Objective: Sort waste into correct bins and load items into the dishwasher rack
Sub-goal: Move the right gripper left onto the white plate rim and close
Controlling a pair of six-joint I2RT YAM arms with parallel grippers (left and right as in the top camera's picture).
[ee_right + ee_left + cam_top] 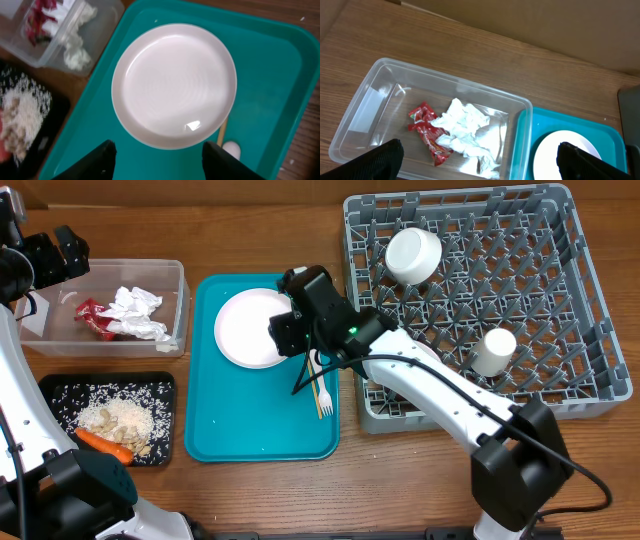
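Over at 3 o'clock, your rack (560,300) already has a bowl (413,255) and cup (493,350), and the waste (130,310) looks binned at 9. Left to load: the plate (245,330), glossy and clean, at the teal tray's (260,435) 12 o'clock end, plus the fork (323,398). Right gripper (159,146) hangs spread over the plate's rim, and left gripper (480,146) gapes wide, empty.

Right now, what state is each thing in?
plate: empty, on the teal tray
clear tub: holds wrapper and napkins
black tray: holds rice, crumbs, carrot
rack: holds bowl and cup
fork: lying on teal tray
left fingers: open, empty
right fingers: open above plate, empty
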